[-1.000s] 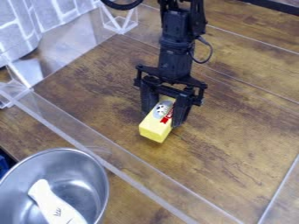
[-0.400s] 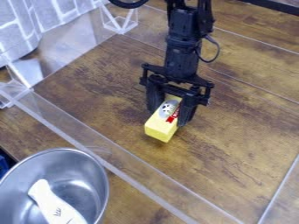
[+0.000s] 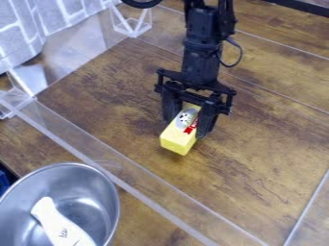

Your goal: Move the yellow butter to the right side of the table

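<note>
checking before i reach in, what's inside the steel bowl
The steel bowl holds a white object, lying against its near side. Whatever lies directly beneath that object is covered and can't be seen.

One yellow butter (image 3: 179, 140) on show here, one steel bowl (image 3: 56, 206), one white utensil (image 3: 60, 224), one robot arm (image 3: 203, 34) carrying one gripper (image 3: 189, 111), and it's one table (image 3: 238, 168) under all this action!
</note>
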Tool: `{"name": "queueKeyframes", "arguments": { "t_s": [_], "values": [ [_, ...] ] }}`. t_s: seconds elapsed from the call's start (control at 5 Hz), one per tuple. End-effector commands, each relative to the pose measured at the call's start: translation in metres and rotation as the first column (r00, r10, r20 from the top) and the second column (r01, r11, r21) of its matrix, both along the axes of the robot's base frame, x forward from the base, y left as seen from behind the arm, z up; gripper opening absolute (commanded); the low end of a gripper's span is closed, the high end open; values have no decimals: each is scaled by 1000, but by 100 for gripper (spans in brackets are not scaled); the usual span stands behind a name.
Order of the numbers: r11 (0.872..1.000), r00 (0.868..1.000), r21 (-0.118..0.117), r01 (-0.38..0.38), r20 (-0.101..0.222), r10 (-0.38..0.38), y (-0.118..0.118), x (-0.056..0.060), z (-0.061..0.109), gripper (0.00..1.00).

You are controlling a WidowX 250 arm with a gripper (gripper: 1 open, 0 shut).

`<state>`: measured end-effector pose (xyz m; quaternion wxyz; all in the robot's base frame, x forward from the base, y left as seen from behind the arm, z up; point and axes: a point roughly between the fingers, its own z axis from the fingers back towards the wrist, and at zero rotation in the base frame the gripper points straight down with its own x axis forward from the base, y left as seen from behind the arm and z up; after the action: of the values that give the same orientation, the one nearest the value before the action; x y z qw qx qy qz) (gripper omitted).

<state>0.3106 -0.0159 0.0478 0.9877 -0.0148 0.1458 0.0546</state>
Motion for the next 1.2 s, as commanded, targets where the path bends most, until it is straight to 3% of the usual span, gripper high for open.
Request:
{"name": "queueKeyframes", "arguments": {
  "t_s": [0.0, 1.0],
  "values": [
    [1000, 998, -4, 5, 63, -4, -2, 11, 16, 0],
    [1000, 998, -14, 4, 58, -3, -4, 14, 14, 0]
  ]
}}
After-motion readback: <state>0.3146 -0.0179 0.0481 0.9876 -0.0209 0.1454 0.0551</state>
